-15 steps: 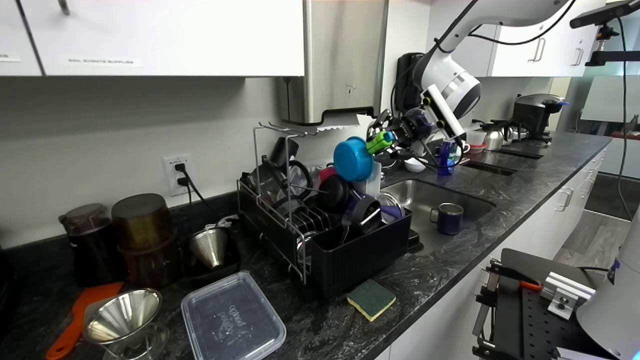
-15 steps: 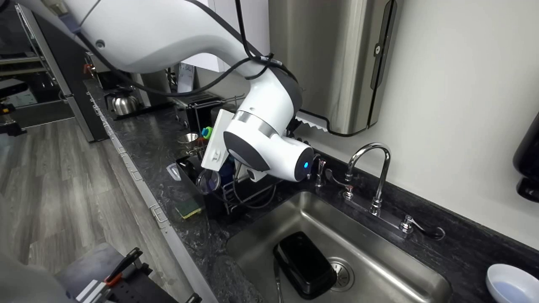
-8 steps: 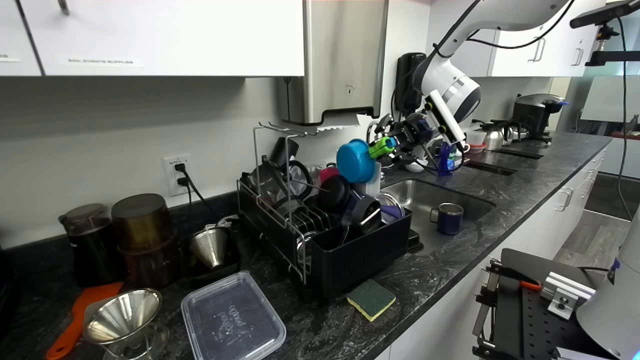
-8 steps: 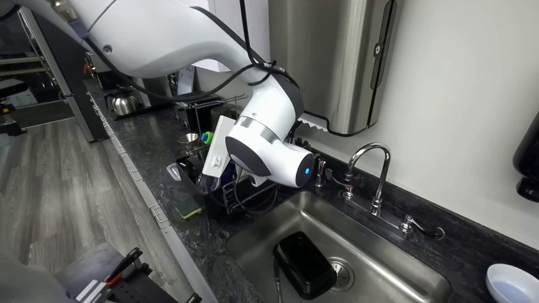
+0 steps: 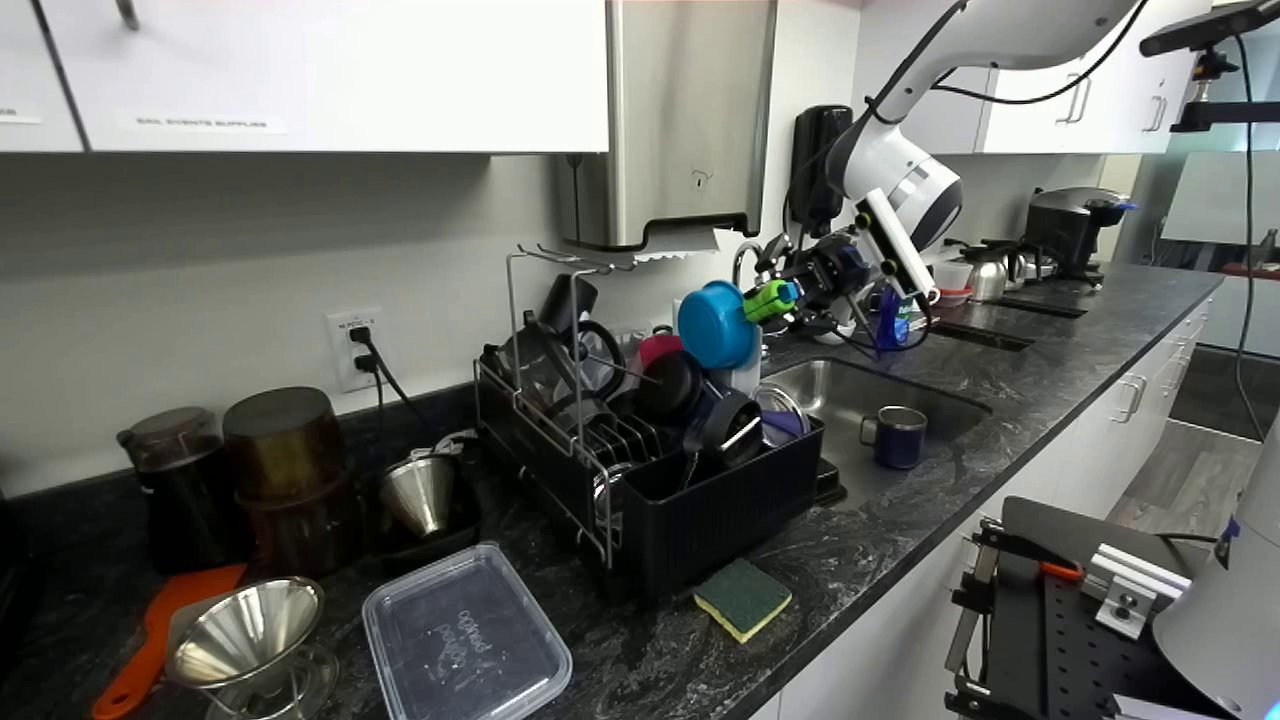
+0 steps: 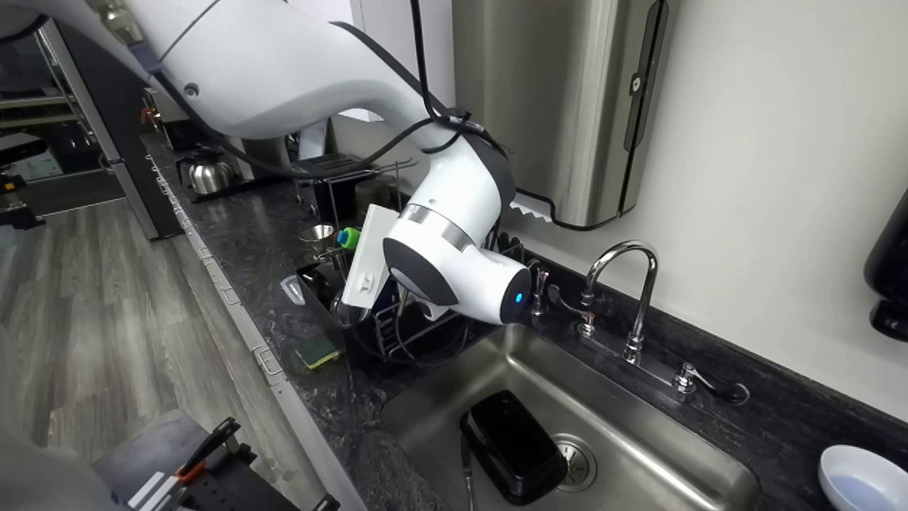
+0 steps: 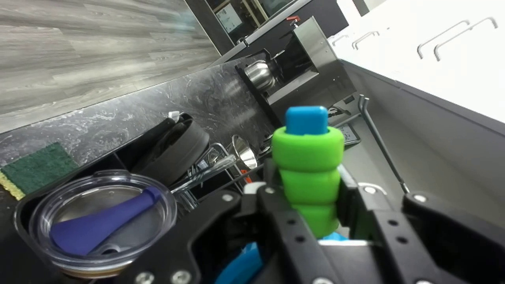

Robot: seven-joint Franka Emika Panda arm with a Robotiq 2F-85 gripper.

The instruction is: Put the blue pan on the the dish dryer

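Claw (image 7: 309, 185), black, two-fingered: drawn in to a narrow gap and clamped on the bright green, ridged, blue-tipped handle (image 7: 307, 152) of a small round glossy cyan-blue pan (image 5: 717, 325). One finger (image 7: 349, 203) lies on each side of the handle; the tip juts beyond them.

Pan hangs over the sink-side end of a large black dish rack (image 5: 720, 530) with grey wire uprights, body tilted. Cannot tell whether it touches what lies below. In an exterior view the white jointed arm (image 6: 454, 262) hides the pan's body; the handle's end shows past the arm.

Rack is well loaded. Close below the pan: a round black object (image 5: 668, 387) and, just beside it, a pinkish-red object (image 5: 657, 347), partly covered. Wrist view picks out a clear round lid (image 7: 106, 225) with a purple strip at the rack's corner.

Green-and-yellow rectangular sponge (image 5: 743, 598) lies on the dark marbled counter (image 5: 880, 545) near the rack; clear rectangular lidded plastic container (image 5: 465, 640) sits farther along. Steel sink (image 6: 642, 443) is next to the rack, a black oblong container (image 6: 514, 447) inside it. White round bowl (image 6: 865, 479) stands on the counter by the sink.
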